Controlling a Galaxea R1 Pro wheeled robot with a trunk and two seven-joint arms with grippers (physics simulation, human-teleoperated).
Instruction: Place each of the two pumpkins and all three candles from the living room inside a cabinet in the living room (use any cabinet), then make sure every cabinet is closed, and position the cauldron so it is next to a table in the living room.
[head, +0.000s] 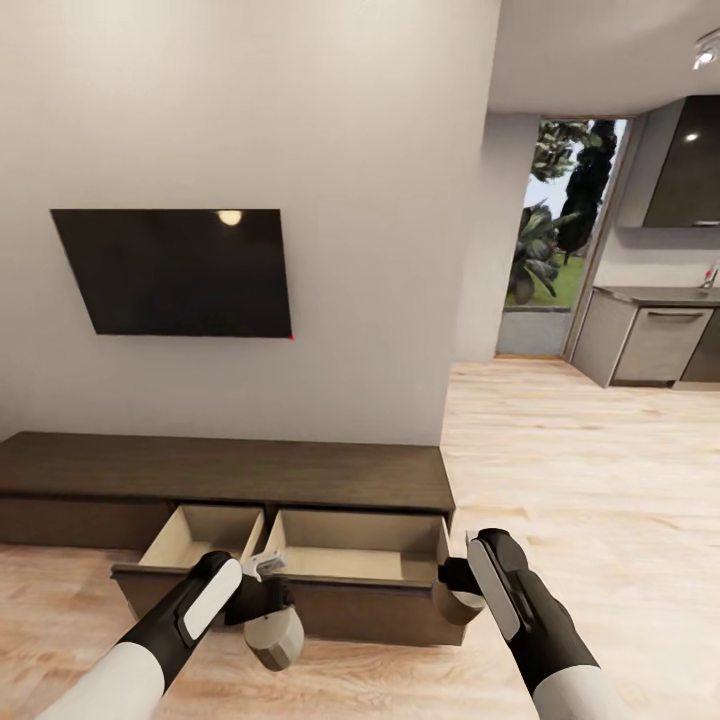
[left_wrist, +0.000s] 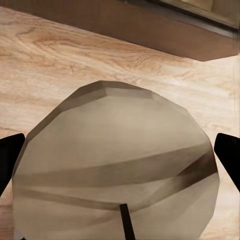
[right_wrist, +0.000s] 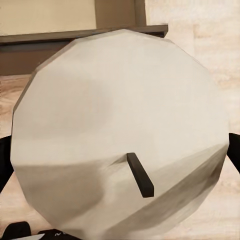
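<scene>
Wicked candle (right_wrist: 120, 130) between dark fingers (right_wrist: 5, 160)

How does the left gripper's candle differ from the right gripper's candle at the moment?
The left candle hangs low over the floor, in front of the drawer front; the right candle sits higher, at the cabinet's right end, largely hidden behind the right gripper. The left candle looks shaded and greyer; the right one brighter. Both are cream cylinders with a dark wick, each clamped between fingers.

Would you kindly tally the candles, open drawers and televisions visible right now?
Candles: 2, one in the left end effector, one in the right end effector
Open drawers: 2
Televisions: 1
Total: 5
</scene>
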